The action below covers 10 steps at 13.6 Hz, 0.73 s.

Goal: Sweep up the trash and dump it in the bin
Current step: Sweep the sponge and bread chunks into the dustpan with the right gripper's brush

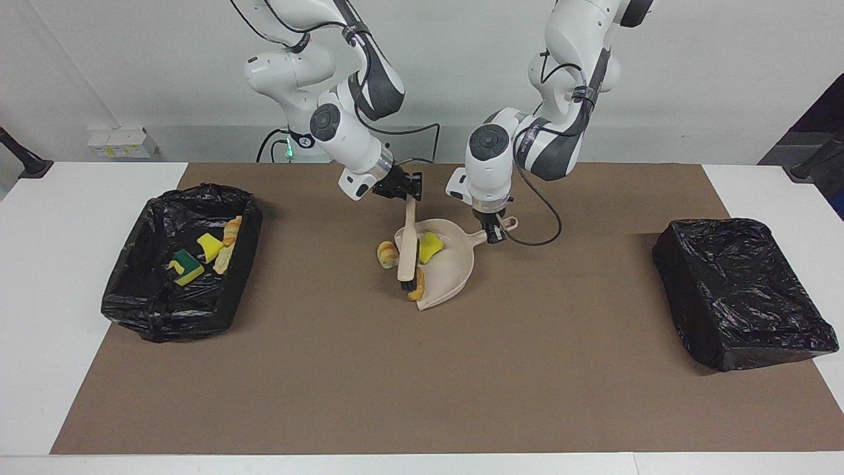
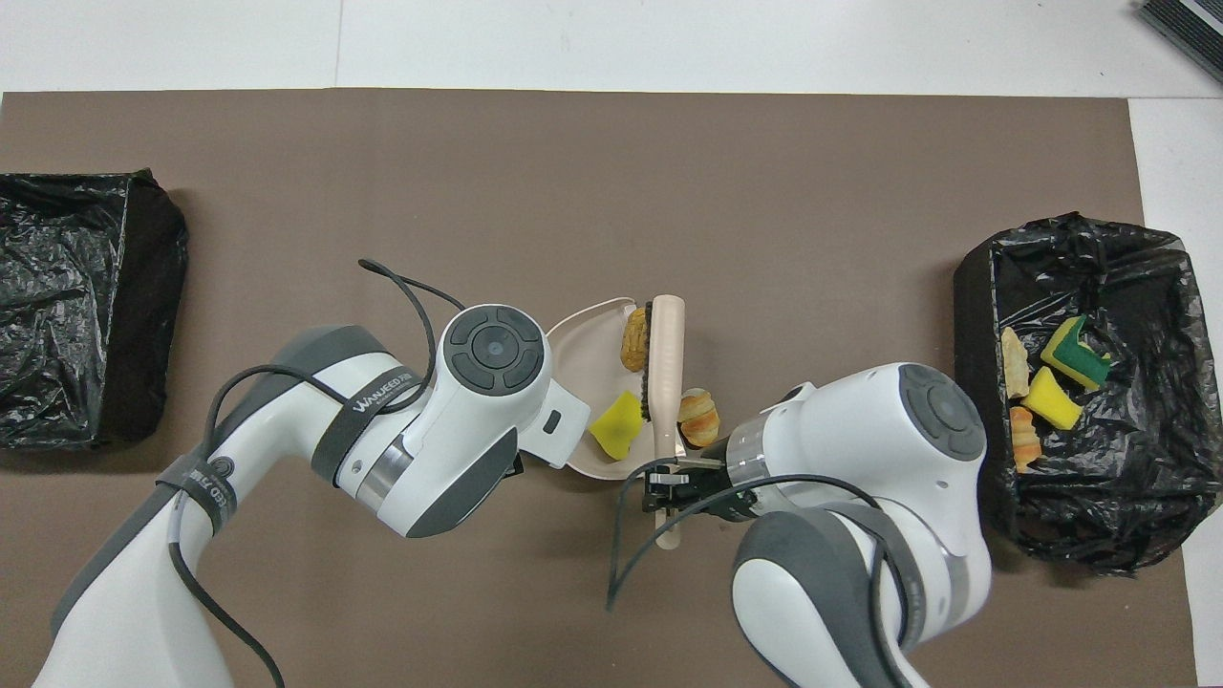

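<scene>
A beige dustpan (image 1: 452, 270) lies on the brown mat, and my left gripper (image 1: 493, 232) is shut on its handle. My right gripper (image 1: 403, 191) is shut on the handle of a wooden brush (image 1: 409, 251), whose bristles rest at the pan's mouth. Of the trash, a yellow sponge chunk (image 1: 430, 245) lies inside the pan and a bread piece (image 1: 417, 290) sits at its lip against the bristles. Another bread piece (image 1: 386, 254) lies on the mat outside the pan, on the brush's other side. In the overhead view the brush (image 2: 666, 354) stands between the sponge (image 2: 616, 423) and that loose piece (image 2: 698, 418).
A black-lined bin (image 1: 132, 310) at the right arm's end of the table holds several scraps (image 1: 198, 254). A second black-lined bin (image 1: 738, 290) stands at the left arm's end. The brown mat (image 1: 422, 382) covers the table's middle.
</scene>
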Motion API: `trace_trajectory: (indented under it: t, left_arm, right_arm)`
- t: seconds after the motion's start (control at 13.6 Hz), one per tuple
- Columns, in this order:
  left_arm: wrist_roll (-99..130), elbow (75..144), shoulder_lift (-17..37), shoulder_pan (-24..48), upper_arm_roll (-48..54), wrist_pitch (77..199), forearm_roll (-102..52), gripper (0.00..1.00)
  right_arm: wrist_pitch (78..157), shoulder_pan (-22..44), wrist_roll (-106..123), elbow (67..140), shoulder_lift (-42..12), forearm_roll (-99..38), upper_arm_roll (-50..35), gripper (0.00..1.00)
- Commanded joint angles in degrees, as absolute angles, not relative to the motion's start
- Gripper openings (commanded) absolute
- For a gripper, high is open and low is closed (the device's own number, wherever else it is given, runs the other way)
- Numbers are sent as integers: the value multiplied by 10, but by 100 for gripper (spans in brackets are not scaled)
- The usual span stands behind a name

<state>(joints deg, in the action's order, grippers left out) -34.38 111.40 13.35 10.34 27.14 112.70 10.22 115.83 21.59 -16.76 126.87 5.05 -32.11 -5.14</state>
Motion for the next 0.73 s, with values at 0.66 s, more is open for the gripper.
trace_trajectory:
  t: [0.66]
  left_arm:
    - [-380,1129,120,105,266,1114,152,0]
  right_arm:
    - [1124,207,-173,1339,42,-92,-56,0]
